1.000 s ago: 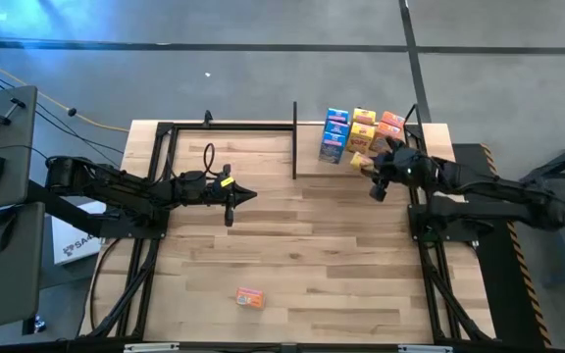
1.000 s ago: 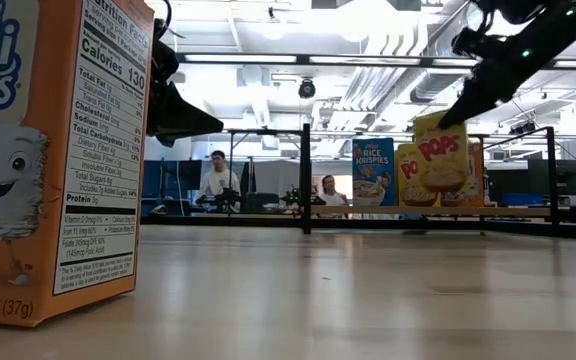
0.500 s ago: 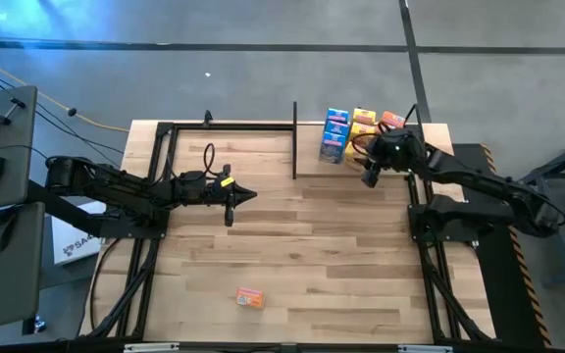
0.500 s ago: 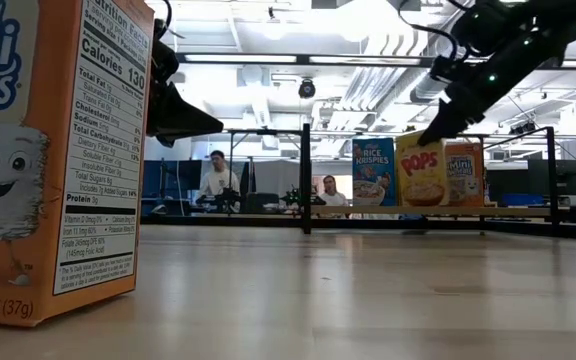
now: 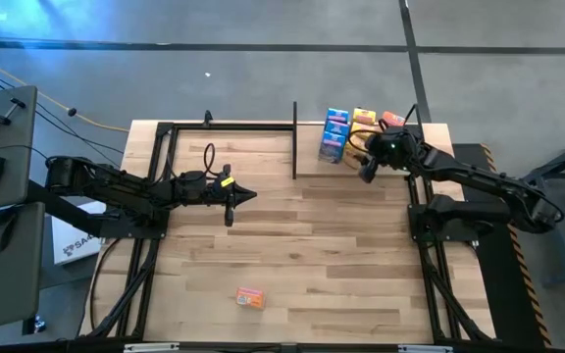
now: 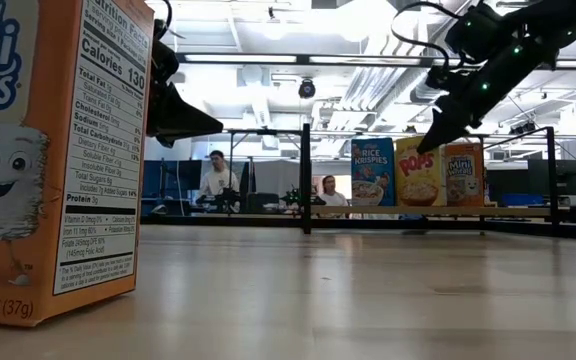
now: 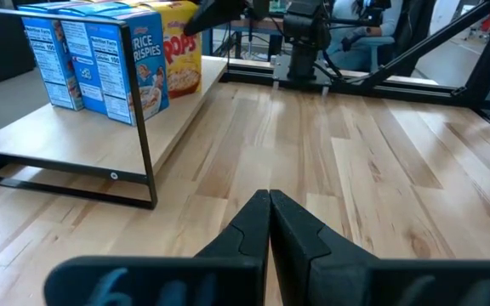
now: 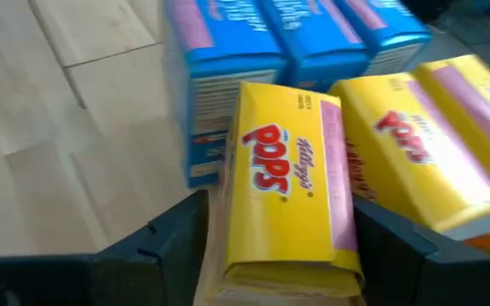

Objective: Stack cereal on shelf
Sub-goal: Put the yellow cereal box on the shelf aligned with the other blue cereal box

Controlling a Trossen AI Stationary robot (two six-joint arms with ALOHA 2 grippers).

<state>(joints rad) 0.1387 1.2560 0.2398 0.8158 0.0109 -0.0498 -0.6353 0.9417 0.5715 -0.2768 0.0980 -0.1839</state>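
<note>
The right pincer (image 5: 366, 173) hangs over the small light-wood shelf with thin black metal posts (image 5: 307, 167) at the far right corner of the pale wooden plank surface (image 5: 292, 255). Its two dark fingers (image 8: 156, 242) stand apart on either side of a small yellow cardboard Pops cereal box (image 8: 287, 195), with a gap showing between at least one finger and the box; whether they press it cannot be told. In the low view that yellow box (image 6: 419, 172) stands upright on the shelf board, between a blue Rice Krispies box (image 6: 371, 172) and an orange Mini-Wheats box (image 6: 464, 174). From above, the boxes sit in blue (image 5: 335, 134), yellow (image 5: 363, 118) and orange (image 5: 392, 120) rows.

The left pincer (image 5: 231, 201) waits over the middle-left of the surface, its fingers (image 7: 269, 225) pressed together on nothing.

One more small orange cereal box (image 5: 250, 298) lies alone near the front edge of the surface, well apart from the shelf.
</note>
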